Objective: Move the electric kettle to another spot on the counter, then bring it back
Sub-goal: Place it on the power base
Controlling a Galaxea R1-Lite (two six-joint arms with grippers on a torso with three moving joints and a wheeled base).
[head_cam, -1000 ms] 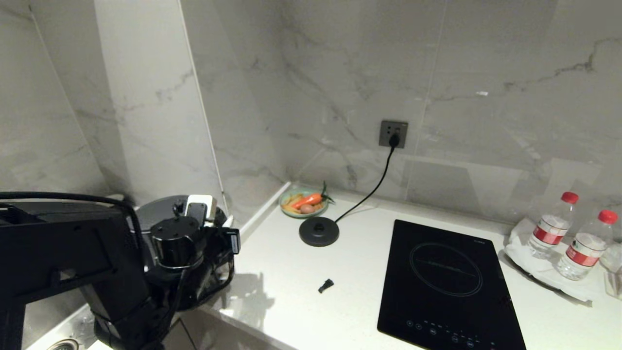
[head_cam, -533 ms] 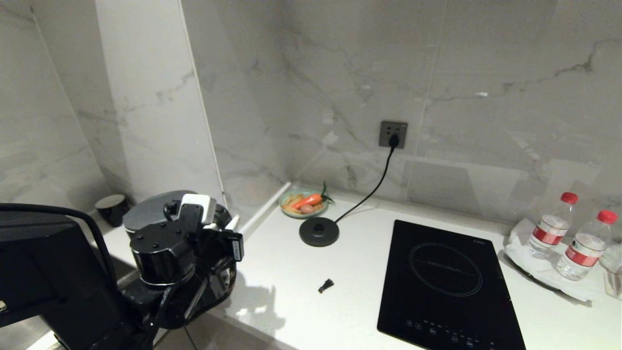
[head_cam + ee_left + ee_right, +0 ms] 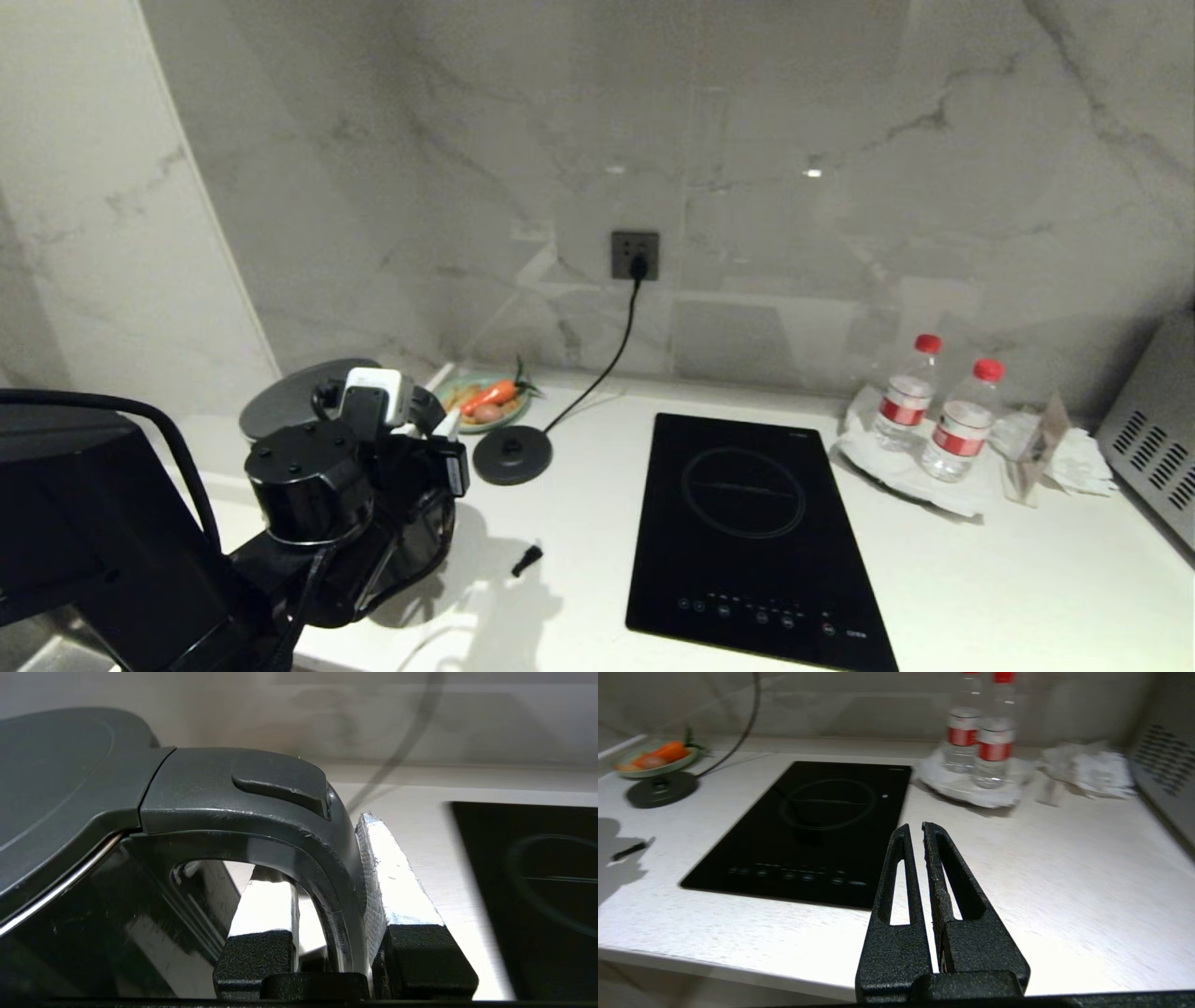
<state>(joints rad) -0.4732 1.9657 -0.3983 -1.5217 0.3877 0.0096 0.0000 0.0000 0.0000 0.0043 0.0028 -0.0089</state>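
The electric kettle (image 3: 283, 399), glossy black with a flat grey lid, is at the left of the head view, largely hidden behind my left arm. My left gripper (image 3: 431, 439) is shut on its loop handle. In the left wrist view the handle (image 3: 280, 826) curves between the two silver-taped fingers (image 3: 397, 882) of the left gripper (image 3: 322, 858). The kettle is over the left front part of the white counter (image 3: 579, 523); I cannot tell whether its bottom touches. My right gripper (image 3: 916, 827) is shut and empty, above the counter's front edge.
The round corded base disc (image 3: 511, 455) lies just right of the kettle, with a dish of vegetables (image 3: 485, 399) behind it. A small black piece (image 3: 527, 560) lies in front. The black hob (image 3: 747, 532), two water bottles (image 3: 904, 397) and a grey appliance (image 3: 1153, 429) stand to the right.
The whole head view has swung right, so the camera has moved. My left gripper keeps its hold, and the kettle now stands closer to the base disc.
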